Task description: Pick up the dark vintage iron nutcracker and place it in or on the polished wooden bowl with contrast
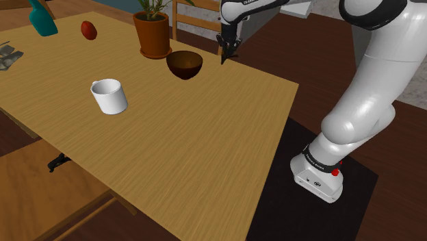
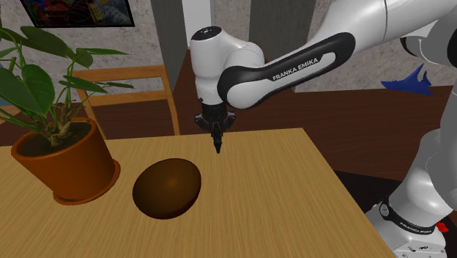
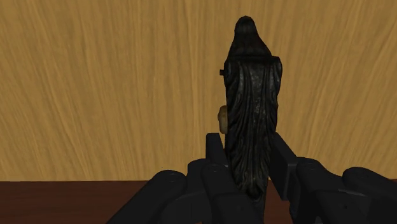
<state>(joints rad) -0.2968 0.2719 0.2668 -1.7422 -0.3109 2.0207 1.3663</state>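
You'll see the table (image 1: 205, 144) as pale wood with fine straight grain, matt throughout. The nutcracker (image 3: 251, 108) looks like dark, dull metal — its surface is rough and ridged, with faint grey mottling. The bowl (image 2: 167, 188) is deep brown and smooth, with only a soft sheen. The mug (image 1: 109, 96) is plain white and smooth; the plant pot (image 2: 67, 165) is an even matt orange. The gripper (image 3: 248, 145) is matt black — the arm (image 1: 373, 75) has a smooth white shell.
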